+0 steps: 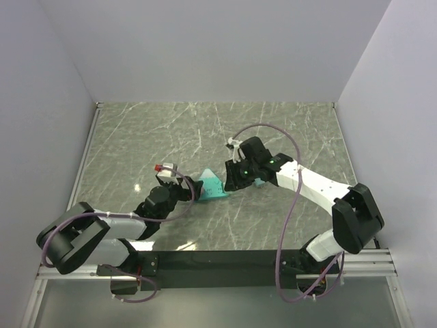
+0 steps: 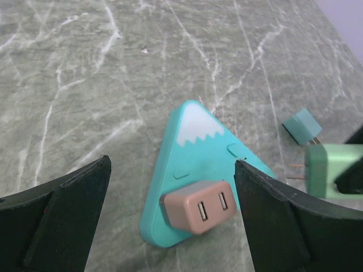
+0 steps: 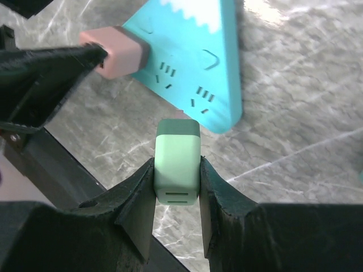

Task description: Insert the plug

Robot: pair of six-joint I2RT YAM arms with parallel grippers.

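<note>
A teal triangular socket block (image 2: 195, 141) with a white mountain tip lies flat on the marble table (image 1: 171, 130). A pink plug (image 2: 198, 207) sits pushed into its near corner. My left gripper (image 2: 171, 165) is open, its black fingers (image 2: 62, 215) standing either side of the pink plug without touching it. My right gripper (image 3: 177, 170) is shut on a light green plug (image 3: 177, 147), held just off the block's edge (image 3: 224, 113). From the left wrist view the green plug (image 2: 334, 170) shows its metal prongs pointing at the block.
A small teal plug (image 2: 302, 124) lies loose on the table just right of the block, also in the top view (image 1: 260, 182). The left gripper's finger (image 3: 45, 62) crosses the right wrist view beside the pink plug (image 3: 116, 51). White walls enclose the table.
</note>
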